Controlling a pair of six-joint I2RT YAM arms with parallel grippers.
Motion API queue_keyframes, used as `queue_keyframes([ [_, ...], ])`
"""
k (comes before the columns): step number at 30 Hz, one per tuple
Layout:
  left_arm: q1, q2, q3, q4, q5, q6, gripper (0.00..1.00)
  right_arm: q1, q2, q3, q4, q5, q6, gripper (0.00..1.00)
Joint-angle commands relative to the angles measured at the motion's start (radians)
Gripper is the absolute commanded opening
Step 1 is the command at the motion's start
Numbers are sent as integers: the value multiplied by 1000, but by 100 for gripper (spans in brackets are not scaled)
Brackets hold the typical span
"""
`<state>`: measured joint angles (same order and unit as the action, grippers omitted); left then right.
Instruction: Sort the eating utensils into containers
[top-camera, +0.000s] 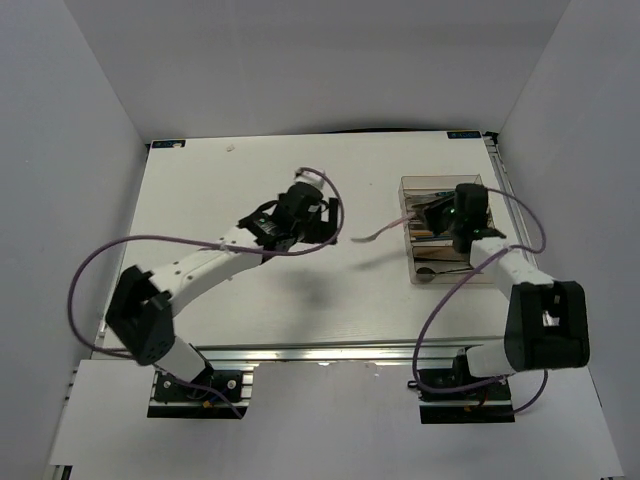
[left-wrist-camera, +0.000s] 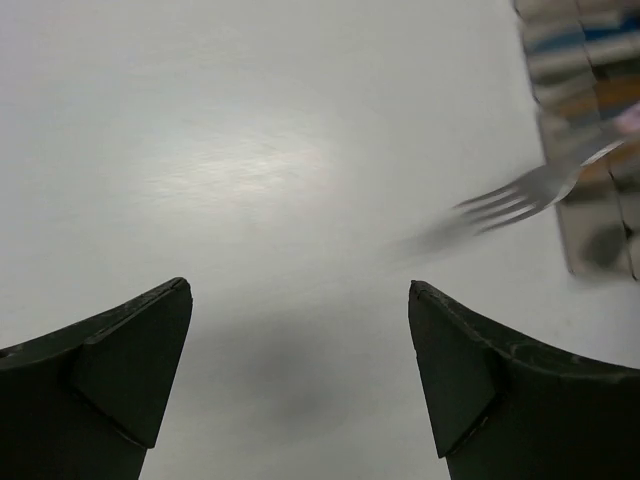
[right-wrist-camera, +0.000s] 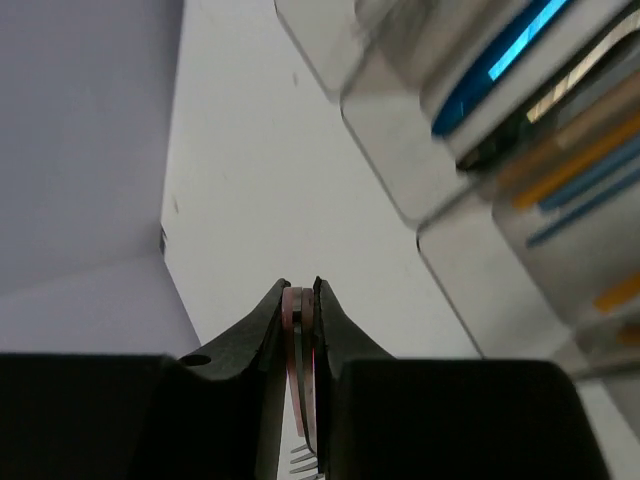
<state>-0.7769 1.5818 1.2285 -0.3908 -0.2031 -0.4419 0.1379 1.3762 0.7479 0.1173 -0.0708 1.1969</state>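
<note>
1. Left gripper (left-wrist-camera: 298, 290): fingers spread wide and holding nothing. Bare white table (left-wrist-camera: 250, 150) lies between and ahead of them.

2. Right gripper (right-wrist-camera: 300, 287): fingers pressed together, pinching the pink handle of a fork (left-wrist-camera: 520, 195). The handle stands edge-on between the two fingertips. In the right wrist view the tines show below the grip, at the bottom edge of the picture.

3. Fork: silver tines, pink handle. From the left gripper it lies ahead and to the right, apart from both fingers, with the tines pointing back toward that hand. It is blurred in the left wrist view. From above it reaches out of the right gripper toward the left one, over the table between the two hands. It is held clear of the table.

4. Tray (right-wrist-camera: 400, 170): clear, brownish, divided into long narrow compartments. It is ahead and to the right of the right gripper's fingertips, and at the far right of the left gripper's view, beyond the fork.

5. Tray contents: a blue piece (right-wrist-camera: 480, 80) in one compartment and orange and blue strips in the next ones, too blurred to name.
</note>
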Motion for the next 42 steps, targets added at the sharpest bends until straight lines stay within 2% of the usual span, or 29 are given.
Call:
queue_keyframes([
  [1, 19, -215, 20, -221, -477, -40, 98, -125, 67, 146, -62, 40, -34, 0],
  [3, 22, -353, -73, -218, -515, 1, 98, -210, 122, 217, -51, 17, -39, 0],
  [5, 22, -445, -154, -185, -510, 35, 98, -242, 183, 301, -51, 22, -66, 0],
  [6, 22, -535, -246, -169, -506, 60, 98, -268, 213, 342, -82, 28, -80, 0],
  [10, 22, -753, -410, -148, -593, 5, 98, -326, 352, 559, -191, 23, -155, 0],
  [14, 21, -913, -445, -149, -651, -6, 98, -359, 480, 686, -188, -30, -183, 0],
  [16, 21, -960, -462, -119, -612, 9, 98, -368, 514, 749, -208, -35, -180, 0],
  [21, 21, -953, -455, -118, -565, 12, 98, -373, 603, 830, -226, -44, -215, 0],
  [26, 22, -948, -458, -105, -539, 28, 98, -373, 638, 832, -170, -95, -223, 3],
  [28, 22, -944, -458, -105, -536, 32, 98, -371, 641, 831, -171, -101, -224, 9],
  [29, 21, -942, -457, -106, -533, 34, 98, -371, 638, 825, -165, -100, -224, 27],
  [32, 21, -941, -457, -108, -529, 34, 98, -371, 632, 814, -169, -92, -224, 38],
  [33, 22, -942, -457, -108, -527, 35, 98, -371, 630, 815, -182, -90, -223, 45],
  [36, 21, -945, -457, -106, -522, 37, 98, -373, 617, 823, -212, -63, -237, 55],
  [41, 21, -944, -457, -114, -542, 29, 98, -374, 529, 811, -260, -9, -267, 60],
  [42, 21, -939, -455, -118, -568, 19, 98, -374, 509, 808, -271, 34, -286, 69],
])
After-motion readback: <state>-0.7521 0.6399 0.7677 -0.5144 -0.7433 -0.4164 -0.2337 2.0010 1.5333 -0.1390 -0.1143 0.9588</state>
